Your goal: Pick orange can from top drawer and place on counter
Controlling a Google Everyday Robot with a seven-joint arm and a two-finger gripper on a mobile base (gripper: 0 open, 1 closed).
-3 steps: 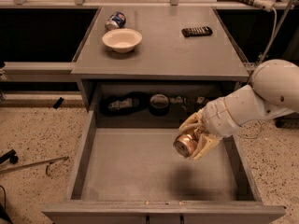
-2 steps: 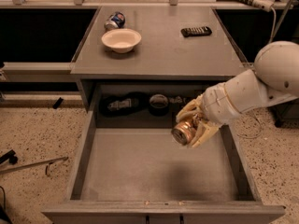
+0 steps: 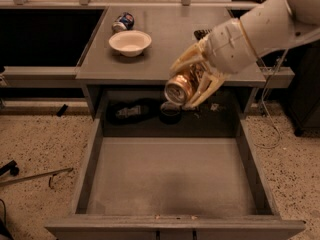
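The claw (image 3: 191,85) pinches the orange can (image 3: 178,89), shiny gold with creased sides, with the tabletop (image 3: 165,39) just behind. The can lies tipped, silver end facing down-left, long axis running back into the claw.

The fingers (image 3: 187,61) were clamped around the orange can (image 3: 181,86), which was tilted and overlapped the worktop's (image 3: 165,59) front edge. Below the fingers lay the open top drawer (image 3: 89,170). Left of and beyond them sat a white bowl (image 3: 130,42) and a blue-and-white can (image 3: 123,21).
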